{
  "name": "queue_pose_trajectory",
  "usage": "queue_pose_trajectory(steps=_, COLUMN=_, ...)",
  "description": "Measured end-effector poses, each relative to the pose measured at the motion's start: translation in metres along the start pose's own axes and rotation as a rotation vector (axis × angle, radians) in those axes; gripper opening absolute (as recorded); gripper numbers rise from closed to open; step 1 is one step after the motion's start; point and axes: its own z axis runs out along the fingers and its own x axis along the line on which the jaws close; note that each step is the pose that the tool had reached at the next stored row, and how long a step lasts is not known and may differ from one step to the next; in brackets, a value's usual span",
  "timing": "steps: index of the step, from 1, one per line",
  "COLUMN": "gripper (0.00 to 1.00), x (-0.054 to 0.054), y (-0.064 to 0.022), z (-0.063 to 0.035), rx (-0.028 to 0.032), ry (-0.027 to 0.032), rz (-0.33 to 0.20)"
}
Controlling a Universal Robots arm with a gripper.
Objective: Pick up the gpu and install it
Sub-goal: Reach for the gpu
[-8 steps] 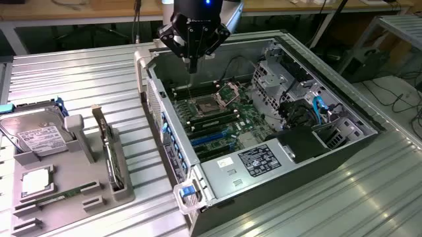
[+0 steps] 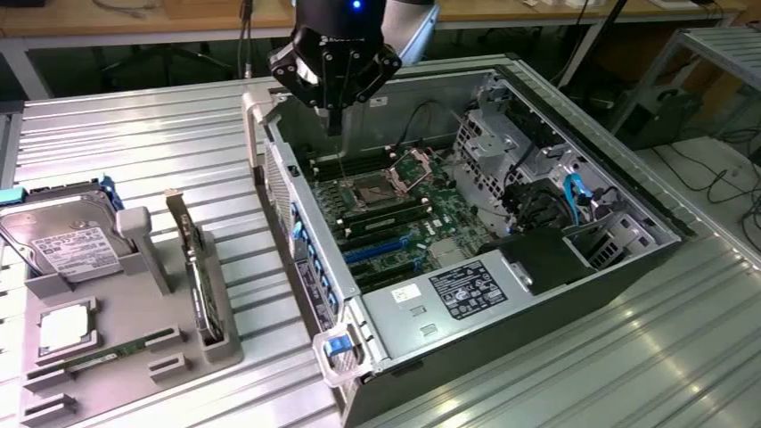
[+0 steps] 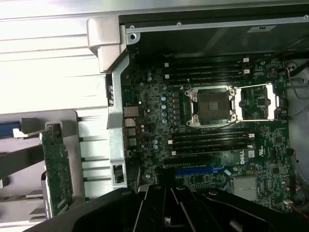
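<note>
Gpu (image 2: 200, 276) is seen standing on its long edge in a slot of the grey holder tray (image 2: 220, 349), at the exterior view's left, well apart from the open computer case (image 2: 312, 234); it is judged to be stored upright so that its upper edge is offered for a grasp from above; in the wrist view the same card (image 3: 57, 169) is seen edge-on beside the case wall. On the same tray the hard drive (image 2: 66, 245) is propped at a slant and the memory stick (image 2: 113, 349) is stood on its long edge between slotted supports, each part being kept in a separate seat. The gripper (image 2: 337, 114) is held over the rear of the case, above the motherboard (image 2: 398, 214) near the processor socket (image 2: 371, 192); its fingers are drawn together and nothing is gripped between them. The case is laid on its side with the panel off, presumably so that the blue expansion slot (image 2: 383, 250) is reached straight from above. By the look of things the gpu is not yet picked up, and the slot is unoccupied.
</note>
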Motion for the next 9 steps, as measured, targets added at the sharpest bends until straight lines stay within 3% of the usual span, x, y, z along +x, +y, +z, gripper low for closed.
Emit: queue_pose_trajectory(steps=9, gripper=0.11, x=0.016, y=-0.0047, z=-0.0005, rx=-0.0001, ry=0.0, rz=-0.001)
